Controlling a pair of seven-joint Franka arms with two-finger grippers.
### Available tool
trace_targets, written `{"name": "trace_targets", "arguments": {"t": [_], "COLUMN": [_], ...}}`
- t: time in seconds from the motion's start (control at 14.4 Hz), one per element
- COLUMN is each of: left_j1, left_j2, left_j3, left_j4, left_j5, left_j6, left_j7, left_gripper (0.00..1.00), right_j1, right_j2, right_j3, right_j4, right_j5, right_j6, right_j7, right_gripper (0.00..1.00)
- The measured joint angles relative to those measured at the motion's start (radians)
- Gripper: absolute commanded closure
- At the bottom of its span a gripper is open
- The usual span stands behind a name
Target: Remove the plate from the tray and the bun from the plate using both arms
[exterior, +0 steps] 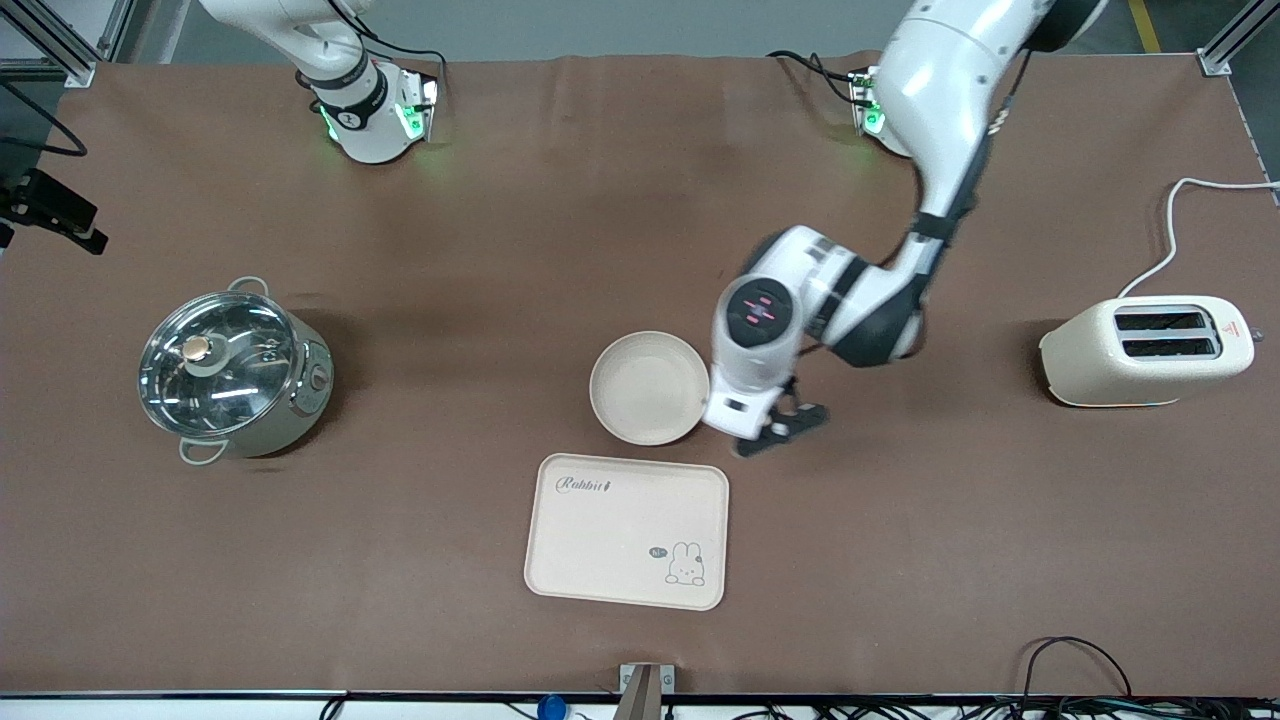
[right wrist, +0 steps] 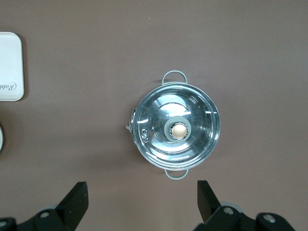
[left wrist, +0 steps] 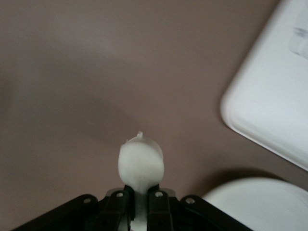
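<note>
Now the left gripper pinches the bun over bare table beside the plate; high over the pot, the right gripper gapes wide, empty.

Matt brown table cover, glossy steel pot w/ glass lid, matt cream tray & plate.

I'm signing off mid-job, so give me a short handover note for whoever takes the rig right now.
Left tool: shut on the bun, over bare table beside the plate.
Right tool: open, holding nothing, waiting high over the lidded pot.
Plate: empty, on the table just farther from the front camera than the tray.
Done: plate off tray, bun off plate.
Left: set the bun down, release, pull the arm away.
</note>
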State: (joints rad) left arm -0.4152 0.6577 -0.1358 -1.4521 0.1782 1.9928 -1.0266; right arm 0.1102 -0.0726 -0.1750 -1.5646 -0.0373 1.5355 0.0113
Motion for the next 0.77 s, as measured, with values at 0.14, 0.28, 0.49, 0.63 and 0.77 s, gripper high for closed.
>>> {"name": "trace_targets", "arguments": {"t": [0.14, 0.28, 0.49, 0.63, 0.77], "left_j1": [0.098, 0.194, 0.297, 0.32, 0.325], "left_j2": [0.003, 0.025, 0.076, 0.101, 0.111], "left_j3": [0.001, 0.002, -0.001, -0.002, -0.003], "left_j4": [-0.054, -0.088, -0.097, -0.097, -0.097], "left_j5": [0.0, 0.002, 0.002, 0.002, -0.002], "left_j6": [0.001, 0.02, 0.091, 0.125, 0.139], "left_j7": [0.016, 0.025, 0.036, 0.036, 0.025], "left_gripper": [0.81, 0.74, 0.29, 0.0, 0.0], "right_j1": [0.0, 0.0, 0.0, 0.0, 0.0], "right_j2": [0.0, 0.0, 0.0, 0.0, 0.0], "right_j3": [0.001, 0.001, 0.001, 0.001, 0.001], "right_j4": [0.0, 0.0, 0.0, 0.0, 0.0], "right_j5": [0.0, 0.0, 0.0, 0.0, 0.0], "right_j6": [0.0, 0.0, -0.001, -0.001, -0.001], "right_j7": [0.0, 0.0, 0.0, 0.0, 0.0], "right_gripper": [0.0, 0.0, 0.0, 0.0, 0.0]}}
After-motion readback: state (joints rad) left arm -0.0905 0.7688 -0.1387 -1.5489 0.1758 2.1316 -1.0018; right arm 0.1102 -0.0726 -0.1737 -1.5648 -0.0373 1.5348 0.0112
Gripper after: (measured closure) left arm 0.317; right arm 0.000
